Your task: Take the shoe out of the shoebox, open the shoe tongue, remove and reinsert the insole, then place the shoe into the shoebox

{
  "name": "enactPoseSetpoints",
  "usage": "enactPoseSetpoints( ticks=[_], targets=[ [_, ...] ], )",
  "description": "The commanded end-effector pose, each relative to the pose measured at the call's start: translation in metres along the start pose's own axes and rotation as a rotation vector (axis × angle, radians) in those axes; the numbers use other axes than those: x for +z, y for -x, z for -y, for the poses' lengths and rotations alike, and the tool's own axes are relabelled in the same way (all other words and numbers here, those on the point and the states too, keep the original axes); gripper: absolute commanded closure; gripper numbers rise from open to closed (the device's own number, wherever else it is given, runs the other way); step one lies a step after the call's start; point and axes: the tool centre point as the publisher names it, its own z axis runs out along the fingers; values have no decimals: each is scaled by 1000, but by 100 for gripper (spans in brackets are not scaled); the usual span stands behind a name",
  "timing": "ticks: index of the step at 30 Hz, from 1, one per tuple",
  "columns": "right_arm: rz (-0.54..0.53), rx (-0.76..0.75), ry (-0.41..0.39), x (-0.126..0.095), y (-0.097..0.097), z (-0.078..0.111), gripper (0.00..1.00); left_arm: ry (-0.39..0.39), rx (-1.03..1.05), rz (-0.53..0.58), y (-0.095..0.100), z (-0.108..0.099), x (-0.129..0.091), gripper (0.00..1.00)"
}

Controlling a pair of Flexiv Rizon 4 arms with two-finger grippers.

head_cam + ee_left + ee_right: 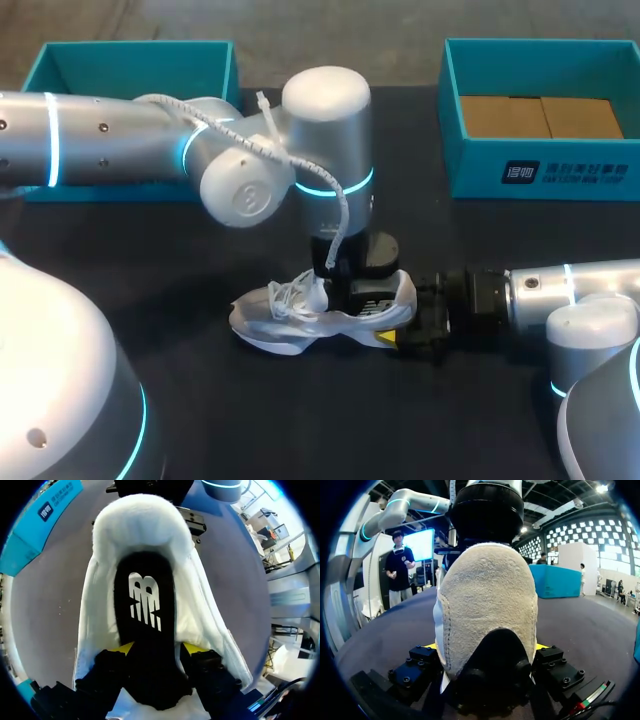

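On the dark table (150,270), mid-task: the white shoe (290,322) lies out of its box, toe toward 9 o'clock, with a teal shoebox (130,47) well apart at 11 o'clock and a second box (475,170) at 1 o'clock. The right gripper (486,649) clamps the heel from 3 o'clock, a yellow tip on either side. From above, the left gripper (157,651) reaches into the opened shoe, tips pinching the black insole (145,595) by its edges (not lifted clear, by the look of it). Removal, refitting and boxing appear left to do.
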Motion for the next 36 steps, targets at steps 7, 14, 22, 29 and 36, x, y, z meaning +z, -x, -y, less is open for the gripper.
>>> enactPoseSetpoints(
  ticks=[7,14,22,29,36],
  targets=[
    [-2,0,-5,2,0,-2,100,5,8,138,20,11,12,39],
    [-2,0,-5,2,0,-2,100,1,-17,207,37,12,17,48],
    [-2,0,-5,2,0,-2,100,9,-48,295,50,10,17,69],
    [-2,0,-5,2,0,-2,100,-32,-88,255,57,8,9,84],
    [-2,0,-5,2,0,-2,100,-88,-76,218,44,3,-11,100]
  ],
)
